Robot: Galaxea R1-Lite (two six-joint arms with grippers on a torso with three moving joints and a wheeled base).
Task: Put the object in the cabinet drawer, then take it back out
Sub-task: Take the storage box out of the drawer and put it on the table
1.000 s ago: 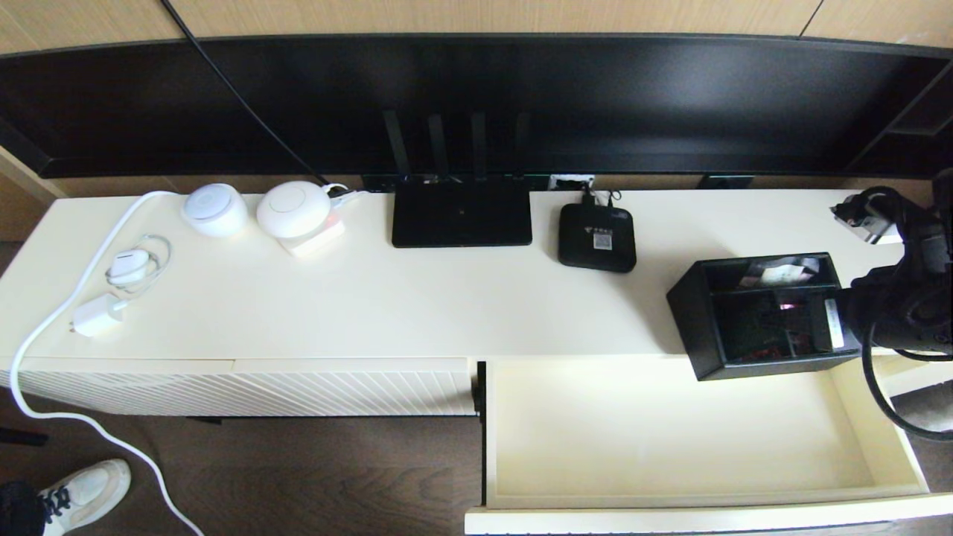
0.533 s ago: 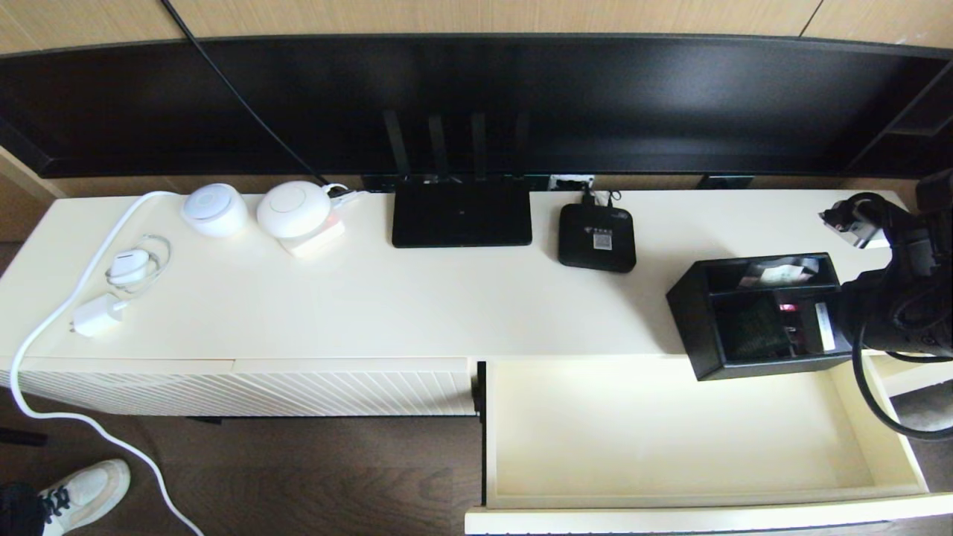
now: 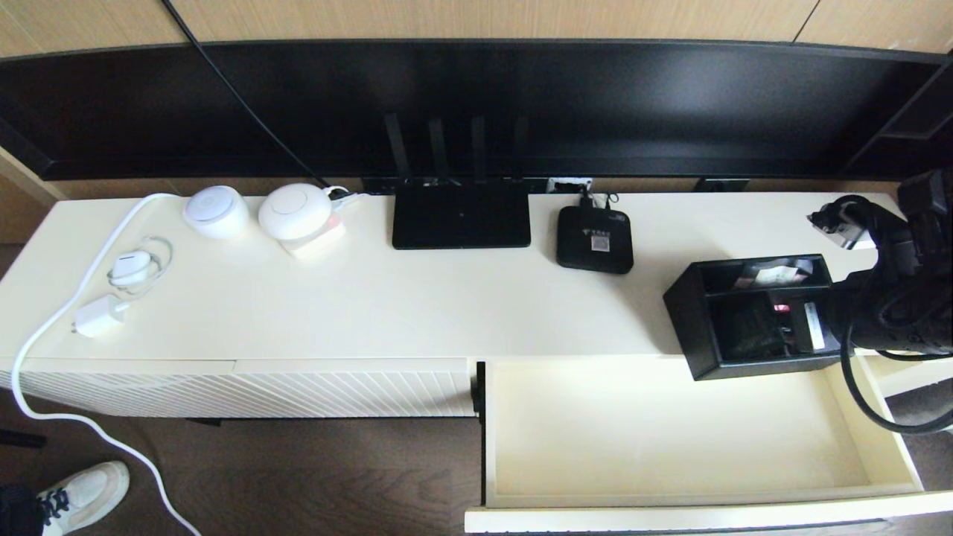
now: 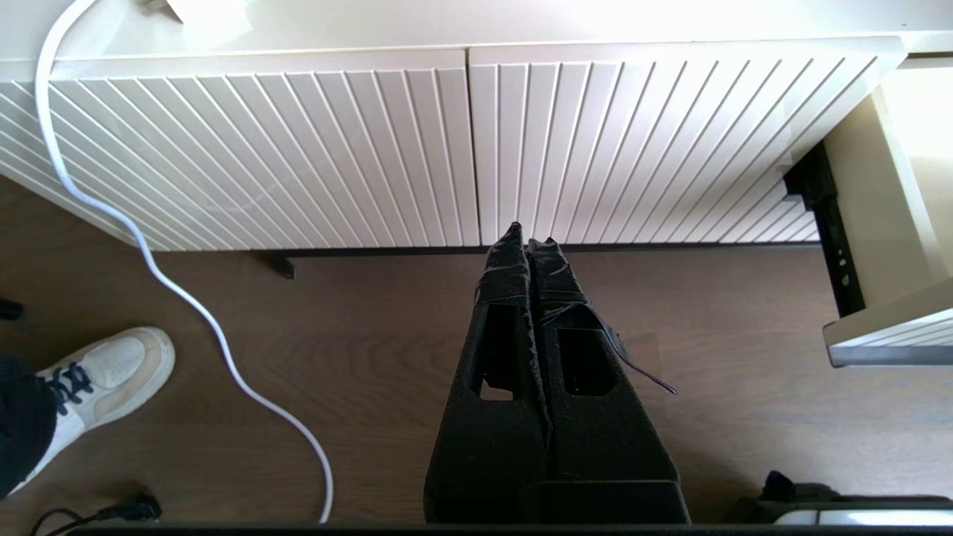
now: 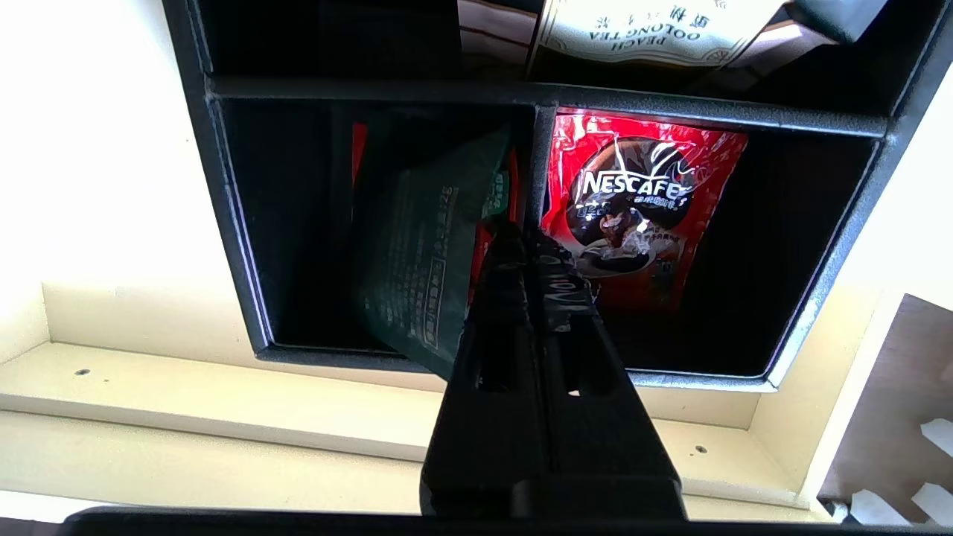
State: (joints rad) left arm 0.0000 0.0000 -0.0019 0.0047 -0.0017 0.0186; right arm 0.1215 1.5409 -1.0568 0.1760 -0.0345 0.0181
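Observation:
The black organizer box [image 3: 689, 313] is at the right end of the cabinet top, its front wall overhanging the back of the open cream drawer [image 3: 670, 432]. Whether it rests or hangs I cannot tell. My right gripper [image 3: 797, 327] reaches in from the right. In the right wrist view this gripper [image 5: 530, 249] is shut on the divider between the two square compartments of the box [image 5: 231, 223], beside a red Nescafe sachet [image 5: 640, 201] and a green packet [image 5: 417, 253]. The drawer's [image 5: 186, 417] inside shows below. My left gripper [image 4: 530, 238] is shut and empty above the floor.
On the cabinet top stand a flat router [image 3: 461, 216], a small set-top box [image 3: 595, 238], two white round devices [image 3: 216, 211], and a charger with white cable [image 3: 97, 316]. A closed ribbed panel [image 3: 246, 391] lies left of the drawer. A shoe [image 3: 82, 495] is on the floor.
My right gripper has slid leftward, deeper into the box, to its middle divider. The box has not moved. The left arm has not moved.

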